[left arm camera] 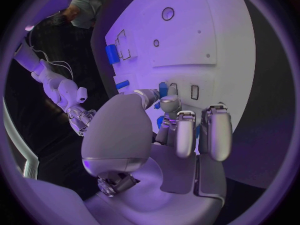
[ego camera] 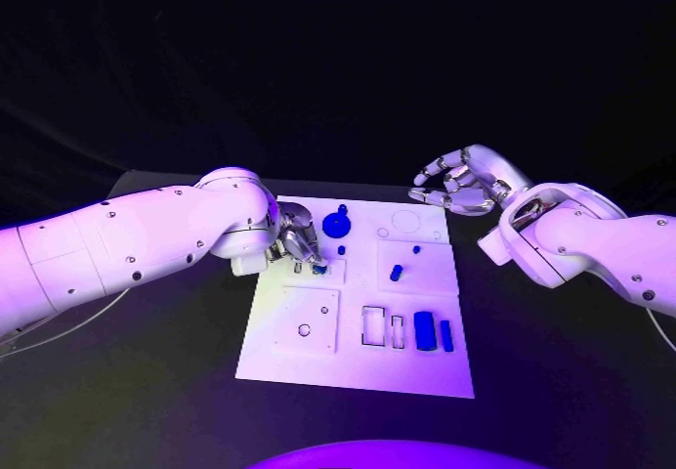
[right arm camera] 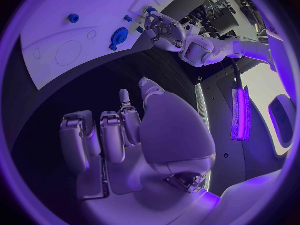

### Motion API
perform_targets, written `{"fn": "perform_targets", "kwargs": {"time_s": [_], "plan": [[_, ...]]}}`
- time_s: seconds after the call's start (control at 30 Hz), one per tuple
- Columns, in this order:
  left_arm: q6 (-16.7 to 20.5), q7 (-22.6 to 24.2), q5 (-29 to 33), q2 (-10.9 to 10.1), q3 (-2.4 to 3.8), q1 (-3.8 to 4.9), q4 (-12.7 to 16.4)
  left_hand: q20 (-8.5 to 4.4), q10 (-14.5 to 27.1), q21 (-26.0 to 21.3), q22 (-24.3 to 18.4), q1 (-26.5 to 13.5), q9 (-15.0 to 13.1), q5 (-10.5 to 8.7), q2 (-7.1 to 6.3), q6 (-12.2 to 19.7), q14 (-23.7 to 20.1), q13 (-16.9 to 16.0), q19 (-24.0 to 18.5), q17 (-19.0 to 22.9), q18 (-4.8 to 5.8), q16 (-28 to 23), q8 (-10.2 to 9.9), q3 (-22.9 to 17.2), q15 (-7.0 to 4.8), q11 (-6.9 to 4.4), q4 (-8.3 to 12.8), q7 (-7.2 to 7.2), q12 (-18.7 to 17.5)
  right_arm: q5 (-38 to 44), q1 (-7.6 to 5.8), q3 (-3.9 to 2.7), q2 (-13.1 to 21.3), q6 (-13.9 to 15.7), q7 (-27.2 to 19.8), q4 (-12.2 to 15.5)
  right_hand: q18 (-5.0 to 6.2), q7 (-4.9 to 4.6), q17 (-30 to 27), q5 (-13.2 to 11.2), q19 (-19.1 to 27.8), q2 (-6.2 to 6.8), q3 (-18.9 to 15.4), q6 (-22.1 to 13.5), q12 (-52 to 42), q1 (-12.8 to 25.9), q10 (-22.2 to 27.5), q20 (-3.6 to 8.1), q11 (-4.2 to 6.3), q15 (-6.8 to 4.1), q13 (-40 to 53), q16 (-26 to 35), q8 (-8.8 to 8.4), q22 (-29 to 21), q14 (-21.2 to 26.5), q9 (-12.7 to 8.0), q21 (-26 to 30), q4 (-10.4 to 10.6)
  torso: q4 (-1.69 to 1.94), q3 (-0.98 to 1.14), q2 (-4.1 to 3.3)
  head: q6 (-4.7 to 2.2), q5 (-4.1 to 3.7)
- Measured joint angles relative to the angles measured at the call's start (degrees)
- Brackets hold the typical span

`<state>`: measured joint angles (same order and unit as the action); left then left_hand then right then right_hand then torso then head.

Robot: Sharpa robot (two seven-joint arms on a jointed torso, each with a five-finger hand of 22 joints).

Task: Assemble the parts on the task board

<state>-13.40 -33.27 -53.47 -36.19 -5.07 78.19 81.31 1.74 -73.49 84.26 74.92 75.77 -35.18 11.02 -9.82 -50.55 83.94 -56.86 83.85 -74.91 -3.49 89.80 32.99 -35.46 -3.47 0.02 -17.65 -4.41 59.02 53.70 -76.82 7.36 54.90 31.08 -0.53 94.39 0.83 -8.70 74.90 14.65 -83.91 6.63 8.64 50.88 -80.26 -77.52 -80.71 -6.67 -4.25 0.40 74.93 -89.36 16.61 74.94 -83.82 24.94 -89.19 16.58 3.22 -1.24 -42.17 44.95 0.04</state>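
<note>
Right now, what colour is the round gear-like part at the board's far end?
Blue; the round gear-like part shows best in the head view.

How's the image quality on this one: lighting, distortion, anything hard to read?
Head view: violet light tints the white task board and both arms; the black table fades into the dark background. Left wrist view: fisheye bends the board's edges, and the silver left hand partly hides the blue part its fingers are at. Right wrist view: right hand sharp, board curved.

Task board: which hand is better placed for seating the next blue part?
Left. The left hand is already over the board, fingers on a blue part; the right hand hovers off it.
</note>
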Motion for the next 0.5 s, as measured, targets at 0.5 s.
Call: {"fn": "perform_targets", "kwargs": {"time_s": [0.5], "plan": [[5.0,0.6,0.6,-3.4,0.07,-0.08,3.9,0.0,-1.8,0.4,0.0,-3.4,-4.4,1.37,-1.88,0.1,0.0,-2.0,0.0,0.0,0.0,0.0,1.6,-2.7,0.0,-0.33,1.5,-0.09,1.8,0.0,0.0,0.02,0.6,0.0,0.1,0.3,0.0,0.0,0.0,0.1,0.0,0.0,0.0,0.0,0.0,0.0,0.0,0.0,0.0,0.0,0.0,0.0,0.0,0.0,0.0,0.0,0.0,0.0,0.31,0.04,0.01,-0.1,0.31]]}}
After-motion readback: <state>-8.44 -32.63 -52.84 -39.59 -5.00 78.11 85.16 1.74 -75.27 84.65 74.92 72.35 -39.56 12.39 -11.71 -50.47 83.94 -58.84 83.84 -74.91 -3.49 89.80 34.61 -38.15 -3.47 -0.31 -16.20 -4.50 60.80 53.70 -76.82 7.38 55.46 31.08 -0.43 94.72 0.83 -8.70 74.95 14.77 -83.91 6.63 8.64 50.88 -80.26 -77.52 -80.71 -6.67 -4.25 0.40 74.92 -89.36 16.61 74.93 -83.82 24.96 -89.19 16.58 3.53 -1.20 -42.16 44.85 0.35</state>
